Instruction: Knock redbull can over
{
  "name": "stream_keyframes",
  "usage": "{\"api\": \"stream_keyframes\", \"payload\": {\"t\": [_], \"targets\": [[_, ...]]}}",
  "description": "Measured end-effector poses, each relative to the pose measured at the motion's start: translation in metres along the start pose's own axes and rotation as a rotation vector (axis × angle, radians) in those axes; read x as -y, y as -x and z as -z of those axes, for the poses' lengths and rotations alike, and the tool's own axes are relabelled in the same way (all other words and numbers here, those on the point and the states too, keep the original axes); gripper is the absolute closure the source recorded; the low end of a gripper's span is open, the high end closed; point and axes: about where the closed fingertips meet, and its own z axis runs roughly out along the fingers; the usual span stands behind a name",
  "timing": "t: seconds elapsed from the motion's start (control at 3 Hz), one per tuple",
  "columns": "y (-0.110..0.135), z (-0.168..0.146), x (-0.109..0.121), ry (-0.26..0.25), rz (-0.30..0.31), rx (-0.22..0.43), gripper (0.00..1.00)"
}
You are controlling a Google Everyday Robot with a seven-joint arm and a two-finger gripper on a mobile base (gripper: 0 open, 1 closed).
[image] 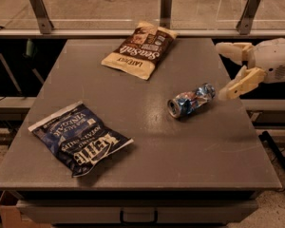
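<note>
Redbull can [191, 100] lies on side, mid-right of table [180, 151]. Gripper [224, 71] just right of it, fingers wide apart, empty. Knock looks done; next: pull arm clear w/o nudging can.

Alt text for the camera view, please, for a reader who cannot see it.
A redbull can lies on its side on a grey table, with the robot's open claw just right of it, not touching. A brown chip bag lies at the back, a blue chip bag front-left.
</note>
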Motion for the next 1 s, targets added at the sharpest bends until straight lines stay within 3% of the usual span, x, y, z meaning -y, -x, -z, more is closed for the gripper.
{"api": "stream_keyframes", "payload": {"t": [0.33,0.67,1.0], "targets": [[-0.025,0.053,0.023,-0.144,-0.038,-0.051,0.00],[-0.023,0.119,0.041,-0.297,-0.013,-0.122,0.00],[-0.018,0.123,0.044,-0.308,-0.003,-0.122,0.00]]}}
